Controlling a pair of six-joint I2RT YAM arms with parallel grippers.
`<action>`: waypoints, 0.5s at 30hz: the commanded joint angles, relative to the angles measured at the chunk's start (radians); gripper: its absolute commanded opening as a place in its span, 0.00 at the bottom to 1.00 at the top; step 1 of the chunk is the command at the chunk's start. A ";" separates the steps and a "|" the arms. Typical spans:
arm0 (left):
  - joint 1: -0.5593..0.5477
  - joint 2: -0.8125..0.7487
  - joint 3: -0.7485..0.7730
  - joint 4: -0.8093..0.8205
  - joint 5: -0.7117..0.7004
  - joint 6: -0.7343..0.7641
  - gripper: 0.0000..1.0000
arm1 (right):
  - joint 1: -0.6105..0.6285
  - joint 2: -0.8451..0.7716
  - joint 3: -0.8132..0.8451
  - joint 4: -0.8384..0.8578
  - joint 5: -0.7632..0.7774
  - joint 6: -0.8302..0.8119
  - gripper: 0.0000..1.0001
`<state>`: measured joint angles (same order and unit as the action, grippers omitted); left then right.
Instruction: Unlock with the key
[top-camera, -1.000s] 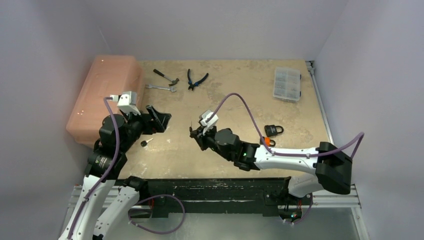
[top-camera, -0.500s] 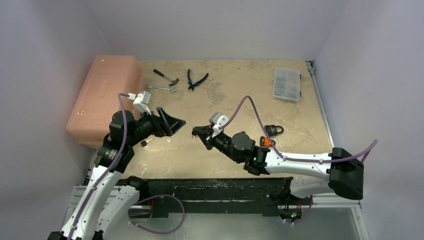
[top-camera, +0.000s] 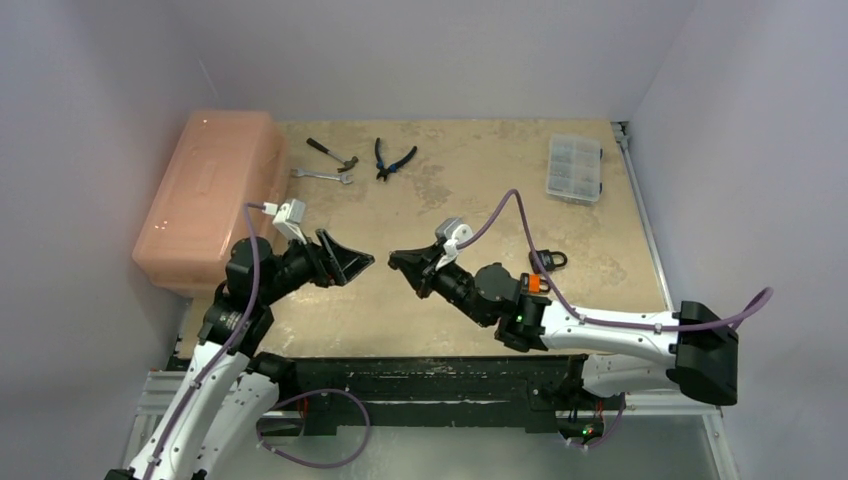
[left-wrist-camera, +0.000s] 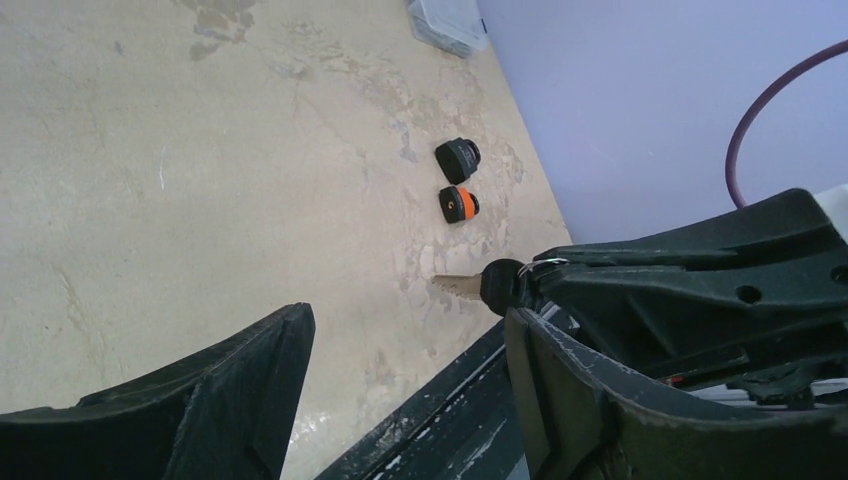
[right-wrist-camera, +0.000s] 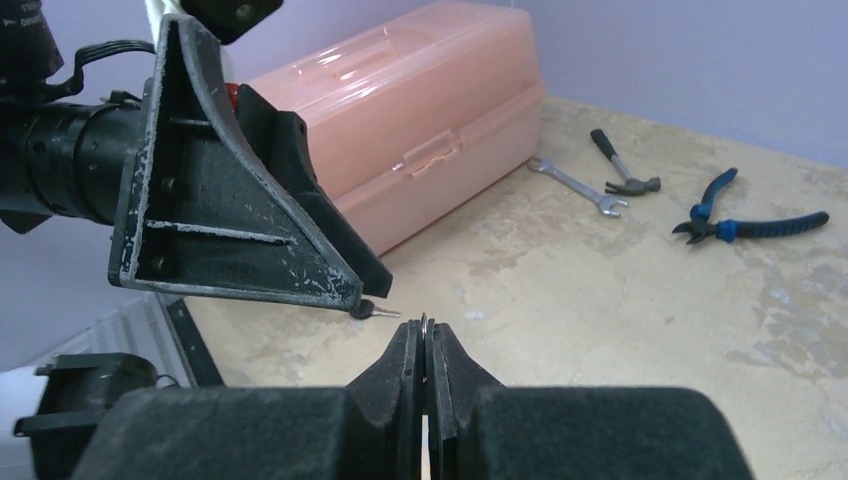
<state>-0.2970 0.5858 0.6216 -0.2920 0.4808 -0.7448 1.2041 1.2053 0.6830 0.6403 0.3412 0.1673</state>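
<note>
My right gripper (top-camera: 396, 262) is shut on the ring of a black-headed key (left-wrist-camera: 482, 286), held above the table with its silver blade hanging down. In the right wrist view only the ring shows between the shut fingertips (right-wrist-camera: 424, 330). My left gripper (top-camera: 358, 265) is open and empty, facing the right gripper tip to tip; the key lies just off its right finger (left-wrist-camera: 560, 400). A black padlock (top-camera: 546, 260) and an orange-and-black padlock (top-camera: 533, 283) lie on the table at right; both show in the left wrist view (left-wrist-camera: 458, 158) (left-wrist-camera: 458, 203). A second key (right-wrist-camera: 372, 311) lies on the table under the left gripper.
A pink toolbox (top-camera: 205, 195) stands along the left edge. A hammer (top-camera: 333, 152), a wrench (top-camera: 322, 175) and blue-handled pliers (top-camera: 393, 158) lie at the back. A clear organiser box (top-camera: 575, 167) sits at the back right. The right arm's purple cable arcs above the padlocks.
My left gripper has swung right toward the table's middle, open. My right gripper has shifted slightly right with the key. The two now face each other closely.
</note>
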 joint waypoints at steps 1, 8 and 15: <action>-0.004 -0.050 0.008 0.084 -0.012 0.108 0.74 | 0.002 -0.060 0.092 -0.114 0.017 0.100 0.00; -0.004 -0.143 -0.006 0.148 -0.010 0.388 0.69 | -0.052 -0.132 0.185 -0.379 -0.025 0.246 0.00; -0.006 -0.184 -0.084 0.249 0.159 0.681 0.62 | -0.087 -0.180 0.236 -0.507 -0.078 0.347 0.00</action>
<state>-0.2970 0.4171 0.5854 -0.1635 0.5045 -0.2707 1.1248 1.0496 0.8532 0.2264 0.3046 0.4316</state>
